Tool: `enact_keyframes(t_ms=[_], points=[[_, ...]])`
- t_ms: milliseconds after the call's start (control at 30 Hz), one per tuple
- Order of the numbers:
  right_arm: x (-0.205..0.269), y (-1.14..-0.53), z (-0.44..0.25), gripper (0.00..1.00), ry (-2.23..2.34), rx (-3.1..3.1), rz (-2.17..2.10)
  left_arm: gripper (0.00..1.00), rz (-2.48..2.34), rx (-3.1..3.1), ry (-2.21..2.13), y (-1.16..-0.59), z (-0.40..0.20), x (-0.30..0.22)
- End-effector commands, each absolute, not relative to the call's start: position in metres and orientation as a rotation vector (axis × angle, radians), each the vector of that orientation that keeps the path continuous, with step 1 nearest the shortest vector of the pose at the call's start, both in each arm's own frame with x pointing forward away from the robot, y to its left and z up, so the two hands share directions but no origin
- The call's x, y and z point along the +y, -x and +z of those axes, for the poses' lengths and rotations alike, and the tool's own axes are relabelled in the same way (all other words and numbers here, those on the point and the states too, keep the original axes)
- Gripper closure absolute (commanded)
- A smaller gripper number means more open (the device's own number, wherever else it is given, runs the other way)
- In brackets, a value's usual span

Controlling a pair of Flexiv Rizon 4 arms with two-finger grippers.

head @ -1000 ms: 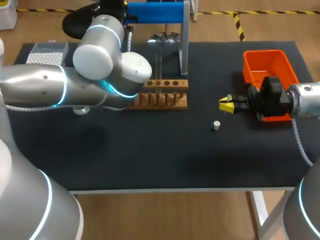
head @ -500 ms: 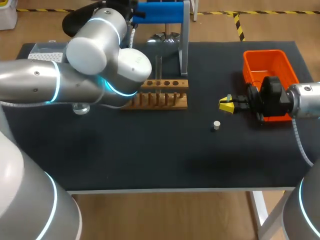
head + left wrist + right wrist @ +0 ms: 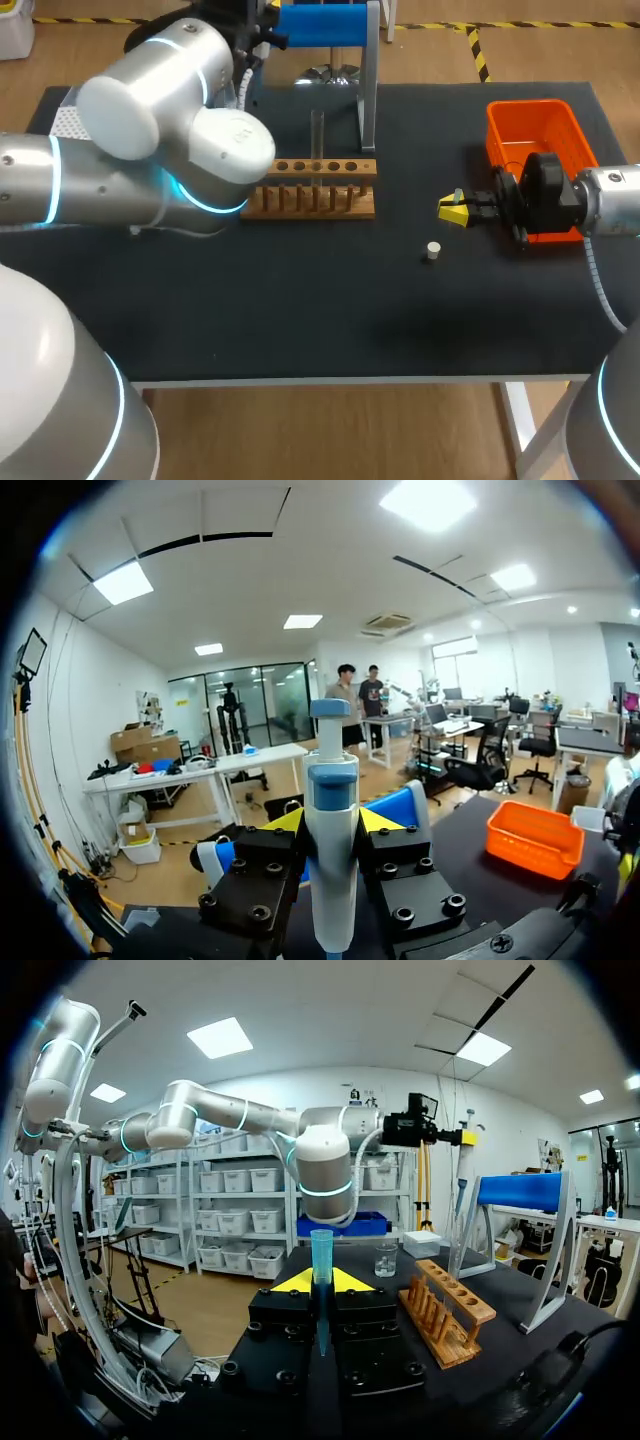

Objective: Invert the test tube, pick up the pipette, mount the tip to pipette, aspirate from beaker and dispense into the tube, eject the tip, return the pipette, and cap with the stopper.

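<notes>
Reads as matt, dark and smooth across the tabletop (image 3: 300,320). Bare pale wood for the rack (image 3: 315,200). Glossy orange plastic on the bin (image 3: 497,125). Smooth, shiny white-and-blue plastic on the pipette (image 3: 332,860); see-through bluish material on the pipette tip (image 3: 321,1250). Satin silver shell over the left arm (image 3: 60,190); matt black metal behind the right claw (image 3: 320,1282).

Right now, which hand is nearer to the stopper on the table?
Right. The right hand, holding a pipette tip, is close by the stopper; the left hand, holding the pipette, is far off by the blue stand.
</notes>
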State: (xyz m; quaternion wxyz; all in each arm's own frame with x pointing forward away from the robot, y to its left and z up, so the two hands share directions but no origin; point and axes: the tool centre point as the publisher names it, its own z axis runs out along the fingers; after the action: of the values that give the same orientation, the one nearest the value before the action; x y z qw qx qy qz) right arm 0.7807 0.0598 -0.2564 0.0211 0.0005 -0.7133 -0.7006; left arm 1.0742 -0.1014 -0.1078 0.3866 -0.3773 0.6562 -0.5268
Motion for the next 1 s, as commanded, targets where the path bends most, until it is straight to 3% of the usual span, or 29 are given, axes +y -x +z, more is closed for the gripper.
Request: enact_keyframes(t_ms=[33,467,1000], points=[[0.06,-0.78,-0.256,1.0,-0.001,-2.214,-2.171,1.0,-1.345,1.764,0.958,-1.067,-0.101,-0.094],[0.06,-0.78,-0.256,1.0,-0.001,-2.214,-2.171,1.0,-1.345,1.764,0.958,-1.067,-0.101,-0.094],[0.06,-0.78,-0.256,1.0,-0.001,-2.214,-2.171,1.0,-1.714,1.883,0.623,-1.011,-0.056,-0.099]])
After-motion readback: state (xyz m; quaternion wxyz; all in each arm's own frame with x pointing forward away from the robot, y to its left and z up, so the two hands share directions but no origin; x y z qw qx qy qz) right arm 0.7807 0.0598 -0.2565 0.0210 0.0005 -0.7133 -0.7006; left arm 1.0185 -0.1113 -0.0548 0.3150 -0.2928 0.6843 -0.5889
